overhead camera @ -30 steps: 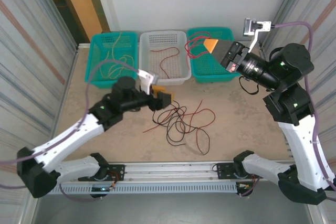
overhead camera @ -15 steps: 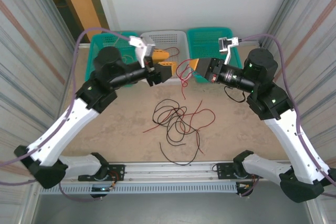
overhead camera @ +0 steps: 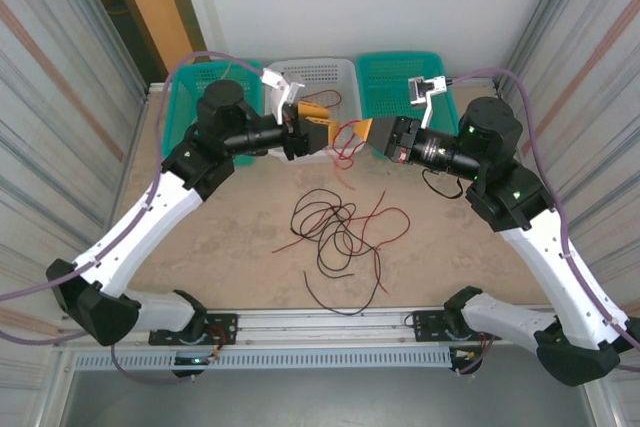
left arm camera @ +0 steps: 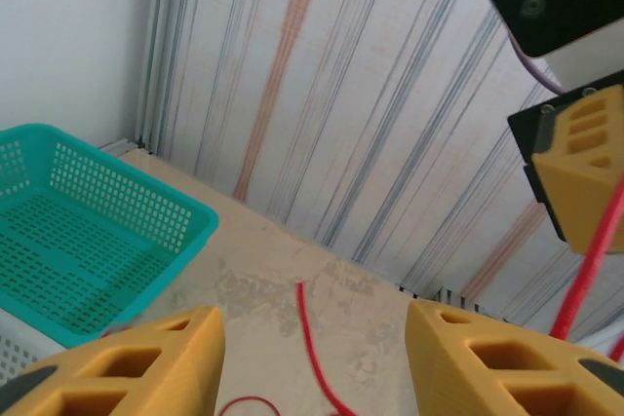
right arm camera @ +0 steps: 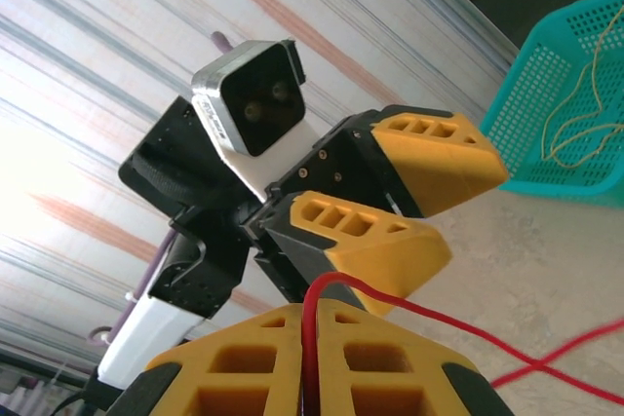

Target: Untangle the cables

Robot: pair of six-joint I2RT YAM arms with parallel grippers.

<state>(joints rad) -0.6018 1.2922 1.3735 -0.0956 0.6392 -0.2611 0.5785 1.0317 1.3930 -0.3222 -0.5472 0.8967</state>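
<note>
Red cable (right arm camera: 308, 346) within right hand's (right arm camera: 310, 311) grip

A loose tangle of thin black and red cables (overhead camera: 338, 232) is spread over the middle of the desk (overhead camera: 450, 237), with curly ends trailed toward the near edge. One red cable (right arm camera: 308, 338) is held up above the tangle, pinched between the closed right fingers (right arm camera: 224, 367). From there it is arched over and hung in loops in the air above the desk, where it is crossed by another red strand. A yellow cable (right arm camera: 586, 94) is laid in loose curls inside a teal basket (right arm camera: 517, 124).
</note>
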